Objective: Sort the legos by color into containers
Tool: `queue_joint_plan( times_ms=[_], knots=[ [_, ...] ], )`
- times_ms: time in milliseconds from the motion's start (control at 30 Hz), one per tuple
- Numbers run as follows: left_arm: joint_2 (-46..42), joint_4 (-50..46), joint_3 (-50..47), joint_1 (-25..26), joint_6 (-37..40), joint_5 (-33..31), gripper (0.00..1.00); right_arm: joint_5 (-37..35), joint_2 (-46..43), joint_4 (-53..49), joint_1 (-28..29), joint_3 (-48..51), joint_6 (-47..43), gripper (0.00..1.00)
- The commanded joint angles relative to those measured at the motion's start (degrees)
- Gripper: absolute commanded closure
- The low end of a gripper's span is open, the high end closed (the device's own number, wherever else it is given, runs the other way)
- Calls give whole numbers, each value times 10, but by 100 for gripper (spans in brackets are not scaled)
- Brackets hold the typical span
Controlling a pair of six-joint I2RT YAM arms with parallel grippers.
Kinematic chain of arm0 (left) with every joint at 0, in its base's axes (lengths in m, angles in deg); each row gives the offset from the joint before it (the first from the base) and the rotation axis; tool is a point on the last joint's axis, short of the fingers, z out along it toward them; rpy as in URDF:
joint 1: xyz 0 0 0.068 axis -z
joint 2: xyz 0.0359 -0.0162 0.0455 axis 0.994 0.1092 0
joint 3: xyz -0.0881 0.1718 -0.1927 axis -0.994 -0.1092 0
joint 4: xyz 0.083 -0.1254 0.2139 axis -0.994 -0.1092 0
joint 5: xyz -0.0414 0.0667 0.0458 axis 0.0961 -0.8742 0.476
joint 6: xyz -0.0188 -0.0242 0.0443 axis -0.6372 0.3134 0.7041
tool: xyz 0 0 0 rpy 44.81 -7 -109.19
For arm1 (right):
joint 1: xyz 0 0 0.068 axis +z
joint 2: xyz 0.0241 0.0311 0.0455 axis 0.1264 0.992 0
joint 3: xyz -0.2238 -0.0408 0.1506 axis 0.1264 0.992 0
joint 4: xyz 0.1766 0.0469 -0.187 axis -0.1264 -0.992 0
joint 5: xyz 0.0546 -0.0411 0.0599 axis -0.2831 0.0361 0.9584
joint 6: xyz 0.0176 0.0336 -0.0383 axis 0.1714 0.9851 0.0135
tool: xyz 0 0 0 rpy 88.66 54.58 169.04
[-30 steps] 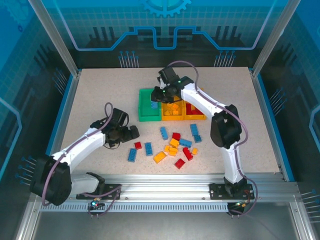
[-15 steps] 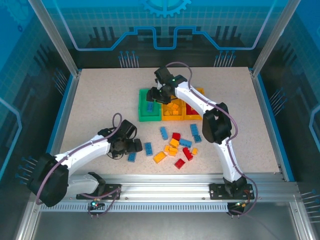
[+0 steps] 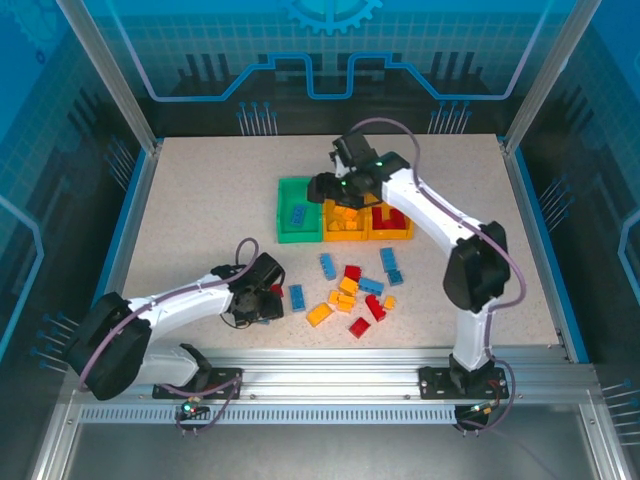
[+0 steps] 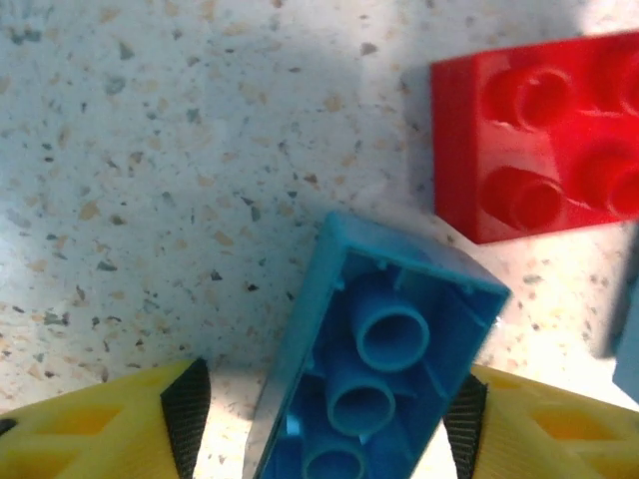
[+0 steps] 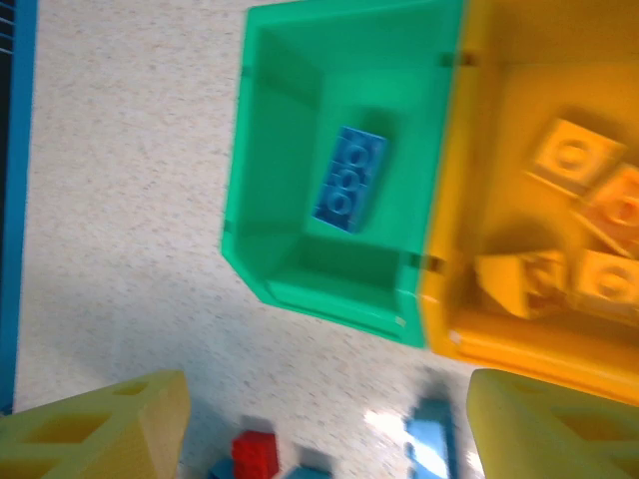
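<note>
My left gripper [image 3: 262, 303] is down on the table with an upside-down blue lego [image 4: 374, 384] between its fingers. The right pad [image 4: 467, 429] touches the lego, and a gap remains at the left pad [image 4: 187, 411]. A red lego [image 4: 539, 150] lies just beyond it. My right gripper [image 3: 322, 188] hangs open and empty above the containers. The green container [image 5: 290, 150] holds one blue lego [image 5: 348, 179]. The middle orange-yellow container [image 5: 519, 329] holds yellow legos, and the right one [image 3: 404, 236] holds red ones.
Several loose red, blue and yellow legos [image 3: 350, 290] are scattered on the speckled table in front of the containers. Blue rails run along the table's left and right sides [image 3: 125, 220]. Open table lies left of the green container.
My left gripper moved nearer and right, came down over the blue lego and narrowed around it. My right gripper opened, and a blue lego now lies in the green container.
</note>
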State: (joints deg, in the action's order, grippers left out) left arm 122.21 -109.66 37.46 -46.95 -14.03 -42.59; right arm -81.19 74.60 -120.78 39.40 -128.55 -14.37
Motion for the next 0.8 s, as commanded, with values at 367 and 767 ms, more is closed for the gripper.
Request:
queue_joint_plan(
  times_ms=[367,767],
  knots=[
    [-9,-23,21,4,-31,-26,60,-81,-190,1,-12,327,-108,28],
    [-13,-53,232,-54,75,-60,60,-89,-284,42,51,455,-84,30]
  ],
)
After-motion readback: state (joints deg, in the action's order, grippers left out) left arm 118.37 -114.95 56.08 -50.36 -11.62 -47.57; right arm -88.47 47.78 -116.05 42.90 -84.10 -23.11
